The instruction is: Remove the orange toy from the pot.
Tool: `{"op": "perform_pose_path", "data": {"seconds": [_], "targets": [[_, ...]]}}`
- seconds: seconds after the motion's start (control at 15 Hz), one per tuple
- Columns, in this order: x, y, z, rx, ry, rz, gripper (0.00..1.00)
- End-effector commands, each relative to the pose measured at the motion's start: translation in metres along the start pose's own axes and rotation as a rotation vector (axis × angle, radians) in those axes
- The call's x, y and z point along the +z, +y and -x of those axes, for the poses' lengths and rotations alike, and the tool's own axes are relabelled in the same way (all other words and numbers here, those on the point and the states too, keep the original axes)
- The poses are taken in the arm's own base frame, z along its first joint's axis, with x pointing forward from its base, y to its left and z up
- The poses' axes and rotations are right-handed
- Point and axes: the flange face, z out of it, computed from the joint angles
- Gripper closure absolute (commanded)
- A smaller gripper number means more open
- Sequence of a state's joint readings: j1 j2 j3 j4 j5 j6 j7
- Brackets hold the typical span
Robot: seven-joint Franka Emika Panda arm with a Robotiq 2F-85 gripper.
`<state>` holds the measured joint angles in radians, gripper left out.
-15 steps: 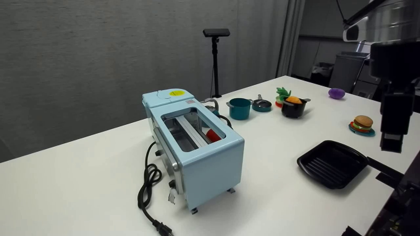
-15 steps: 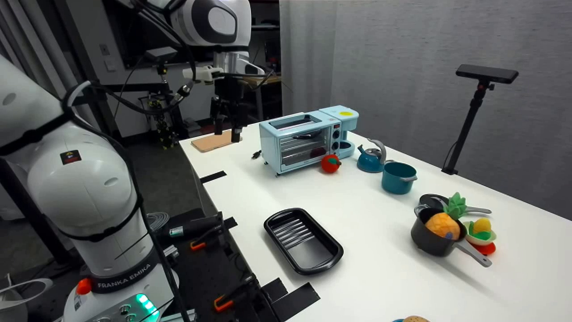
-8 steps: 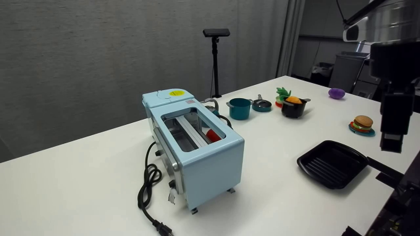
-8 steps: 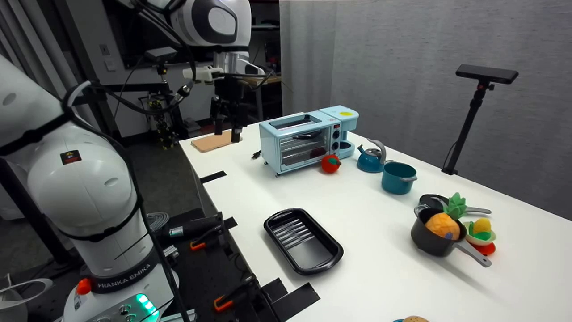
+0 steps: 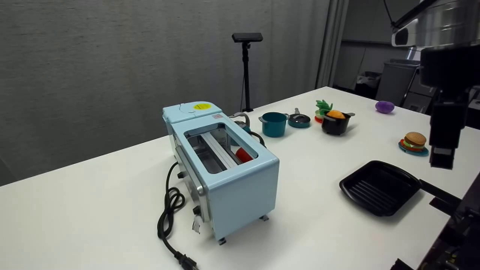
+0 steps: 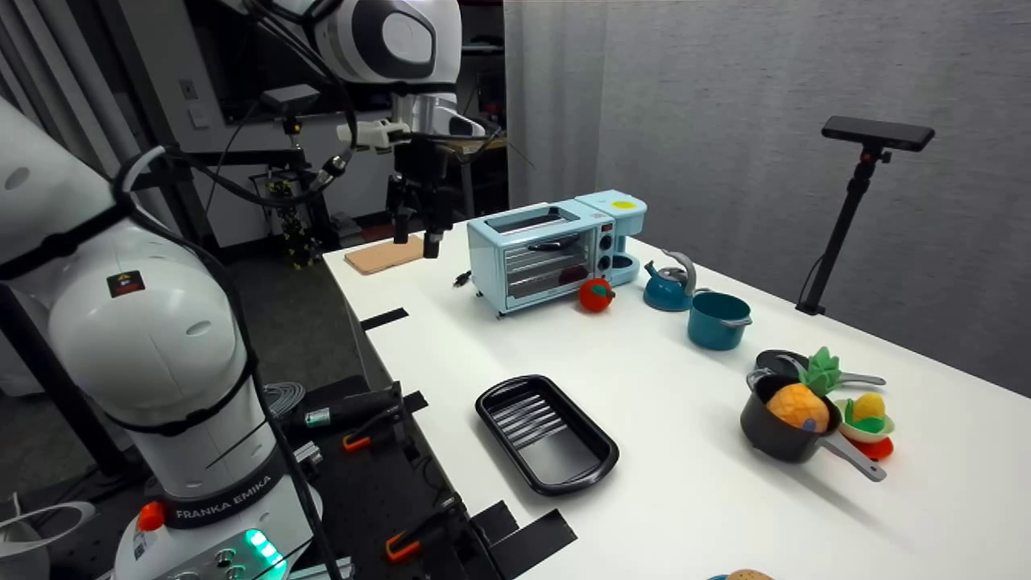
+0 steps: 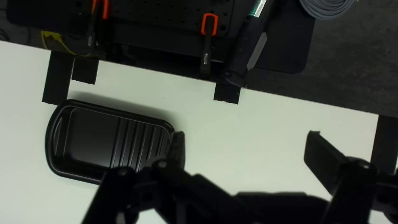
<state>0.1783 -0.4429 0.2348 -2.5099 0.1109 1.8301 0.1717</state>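
An orange toy point(image 6: 797, 405) is cradled in the pot point(image 6: 765, 437), its rounded side exposed beside what appear to be its own green leaves point(image 6: 821, 372). It is judged light and firm, easily rolled; a hold across the bulging middle is favored over the leaves. Well apart, the gripper point(image 7: 245, 143) is spread wide, with nothing grasped.

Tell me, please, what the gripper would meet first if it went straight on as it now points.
Probably the white table below the open gripper, though one fingertip overlaps the black tray in the wrist view; depth is unclear, so it might catch the rim.
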Motion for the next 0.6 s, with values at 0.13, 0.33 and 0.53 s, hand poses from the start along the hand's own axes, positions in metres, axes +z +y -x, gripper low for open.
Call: {"op": "perform_pose_path", "data": {"seconds": [0.13,0.33,0.53], "targets": [[-0.007,0.041,-0.021,0.098,0.062,-0.018,0.00],[-0.007,0.074,-0.039,0.166,0.094,-0.021,0.00],[-0.007,0.109,-0.055,0.242,0.123,-0.016,0.00]]}}
